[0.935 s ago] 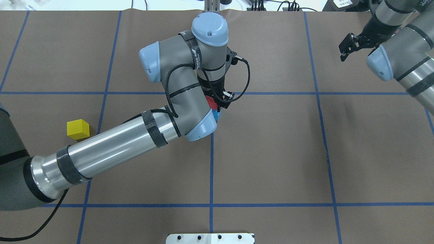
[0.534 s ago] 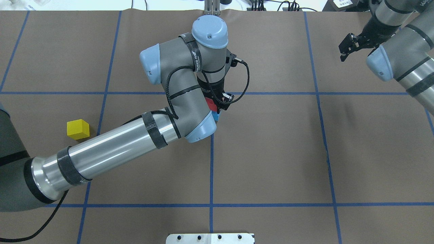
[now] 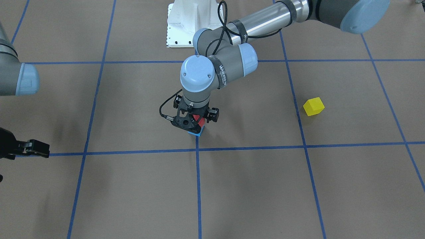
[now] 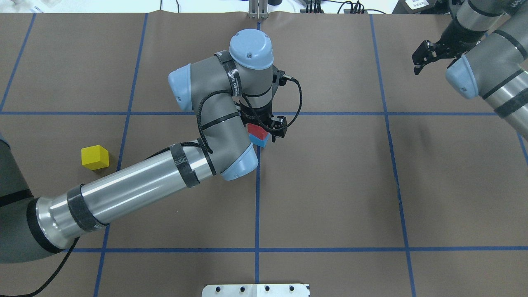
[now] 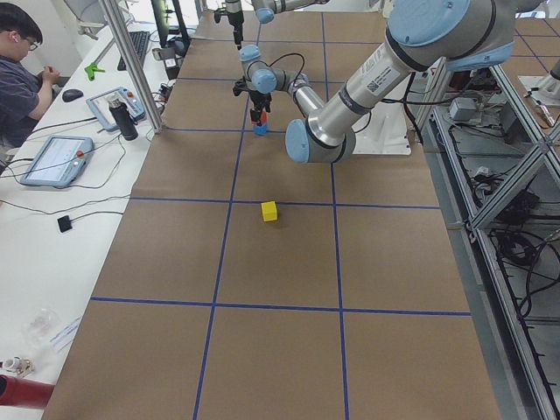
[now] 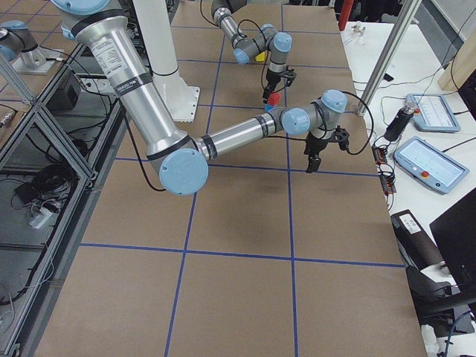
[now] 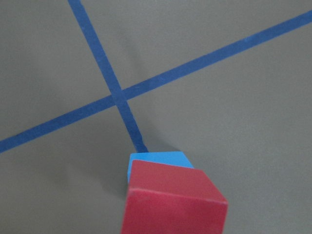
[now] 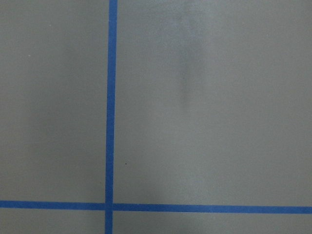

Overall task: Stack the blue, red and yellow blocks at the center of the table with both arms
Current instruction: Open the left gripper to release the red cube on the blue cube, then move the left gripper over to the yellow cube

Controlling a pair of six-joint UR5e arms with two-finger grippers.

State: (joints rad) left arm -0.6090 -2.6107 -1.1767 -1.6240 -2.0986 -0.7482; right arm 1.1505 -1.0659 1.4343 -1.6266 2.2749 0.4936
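Note:
A red block (image 4: pixel 256 131) is between the open fingers of my left gripper (image 4: pixel 264 128), right over a blue block (image 4: pixel 262 142) by the central tape crossing. In the left wrist view the red block (image 7: pixel 173 202) covers most of the blue block (image 7: pixel 158 159); it rests on it. In the front view the left gripper (image 3: pixel 195 123) stands upright over the red block (image 3: pixel 198 119) and the blue block (image 3: pixel 198 132). A yellow block (image 4: pixel 95 157) lies alone on the table to the left. My right gripper (image 4: pixel 420 62) hangs open and empty at the far right.
Brown paper with a blue tape grid (image 4: pixel 257 206) covers the table. The white robot base plate (image 4: pixel 255 290) sits at the near edge. My left forearm (image 4: pixel 136 185) spans the space between the yellow block and the centre. An operator (image 5: pixel 22 70) sits beside the table.
My left wrist has shifted slightly toward the near edge, and more of the red block shows over the blue one. The right arm and the yellow block have not moved.

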